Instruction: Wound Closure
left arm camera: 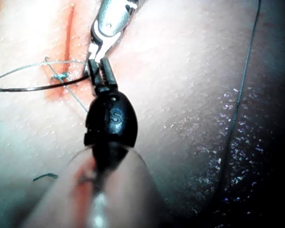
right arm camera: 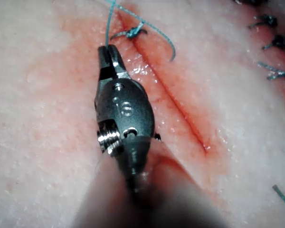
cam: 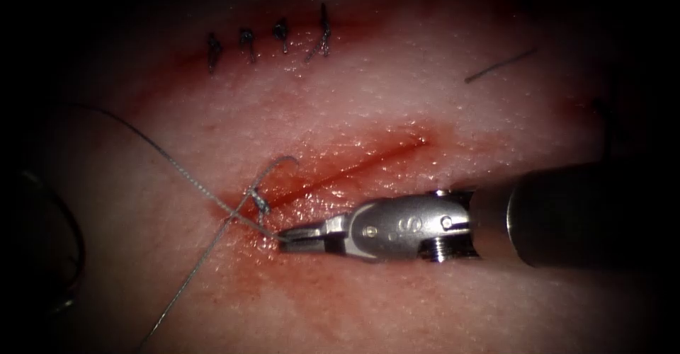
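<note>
Through the endoscope, my right tool (cam: 287,239) pinched the thread (cam: 177,168) at 4 o'clock from the knot (cam: 256,202) at the left end of the cut (cam: 354,166). A dark curve (cam: 76,244) toward 9 o'clock was perhaps the needle, though I could not tell. In the left wrist view, my left tool (left arm camera: 103,76) held the curved needle in its jaws. The right wrist view showed the same pinch beside the knot. I judged that knot-tying was in hand, and that the next move called for steady, even tension.

Knotted thread (cam: 256,200) — seemingly at cut's (cam: 354,166) left end

right tool (right arm camera: 109,54): jaws closed on thread (right arm camera: 152,26) | knot (right arm camera: 131,32) at end of cut (right arm camera: 173,99) | red fluid (right arm camera: 76,61) on tissue (right arm camera: 33,156) | finished stitches (right arm camera: 275,42) beyond cut
</note>
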`<control>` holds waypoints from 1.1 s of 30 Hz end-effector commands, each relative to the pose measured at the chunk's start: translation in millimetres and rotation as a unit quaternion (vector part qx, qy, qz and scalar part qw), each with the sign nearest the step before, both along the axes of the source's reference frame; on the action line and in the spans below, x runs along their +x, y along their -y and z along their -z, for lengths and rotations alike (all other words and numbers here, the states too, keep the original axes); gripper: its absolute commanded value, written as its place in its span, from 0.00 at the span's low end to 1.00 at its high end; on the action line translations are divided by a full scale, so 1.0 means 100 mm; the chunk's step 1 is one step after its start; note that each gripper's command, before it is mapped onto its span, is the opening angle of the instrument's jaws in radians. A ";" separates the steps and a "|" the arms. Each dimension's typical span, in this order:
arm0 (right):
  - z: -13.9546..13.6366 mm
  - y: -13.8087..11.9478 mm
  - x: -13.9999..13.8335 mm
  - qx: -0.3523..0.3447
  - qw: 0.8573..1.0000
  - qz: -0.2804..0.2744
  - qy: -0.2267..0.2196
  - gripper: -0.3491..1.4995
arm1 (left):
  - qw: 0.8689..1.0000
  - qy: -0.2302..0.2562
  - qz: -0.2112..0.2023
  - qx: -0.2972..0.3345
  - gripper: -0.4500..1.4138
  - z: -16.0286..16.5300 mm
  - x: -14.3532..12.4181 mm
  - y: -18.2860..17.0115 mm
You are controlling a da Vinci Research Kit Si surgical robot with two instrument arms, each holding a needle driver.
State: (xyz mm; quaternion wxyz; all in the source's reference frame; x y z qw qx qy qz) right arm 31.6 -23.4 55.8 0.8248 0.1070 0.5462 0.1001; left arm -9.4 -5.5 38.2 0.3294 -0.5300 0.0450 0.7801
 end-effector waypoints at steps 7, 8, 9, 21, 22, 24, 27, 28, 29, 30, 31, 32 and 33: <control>0.069 0.049 -0.017 0.020 0.999 0.040 -0.017 0.00 | 1.000 0.003 -0.003 -0.006 0.00 -0.020 -0.006 0.009; 0.079 0.055 -0.018 0.023 0.999 0.045 -0.019 0.00 | 1.000 0.003 -0.005 -0.006 0.00 -0.022 -0.006 0.010; 0.090 0.061 -0.019 0.025 0.998 0.049 -0.022 0.00 | 1.000 0.002 -0.009 -0.006 0.00 -0.024 -0.007 0.011; 0.161 0.072 0.001 0.017 0.999 0.041 -0.028 0.26 | 0.999 -0.007 -0.040 0.002 0.00 -0.028 -0.023 0.022; 0.159 0.064 0.002 0.005 0.999 0.031 -0.025 0.46 | 0.999 -0.008 -0.041 0.002 0.00 -0.028 -0.023 0.022; 0.155 0.051 0.000 -0.008 0.999 0.018 -0.025 0.72 | 0.999 -0.009 -0.042 0.003 0.00 -0.028 -0.022 0.021; 0.142 0.028 -0.007 -0.027 0.999 -0.004 -0.025 0.84 | 0.999 -0.009 -0.044 0.004 0.00 -0.029 -0.020 0.021; 0.138 0.022 -0.010 -0.029 0.999 -0.007 -0.024 0.84 | 0.999 -0.009 -0.044 0.004 0.00 -0.029 -0.020 0.021; 0.133 0.017 -0.012 -0.035 0.999 -0.007 -0.022 0.84 | 0.999 -0.009 -0.044 0.004 0.00 -0.029 -0.019 0.020; 0.126 0.010 -0.015 -0.038 0.999 -0.009 -0.019 0.85 | 0.999 -0.009 -0.044 0.004 0.00 -0.030 -0.019 0.020; 0.120 0.005 -0.016 -0.041 0.999 -0.012 -0.018 0.84 | 0.999 -0.009 -0.044 0.004 0.00 -0.030 -0.018 0.020; 0.112 0.000 -0.018 -0.046 0.999 -0.014 -0.016 0.84 | 0.999 -0.009 -0.044 0.003 0.00 -0.031 -0.018 0.020; 0.105 -0.004 -0.018 -0.050 0.999 -0.015 -0.014 0.83 | 0.999 -0.010 -0.046 0.004 0.00 -0.032 -0.017 0.020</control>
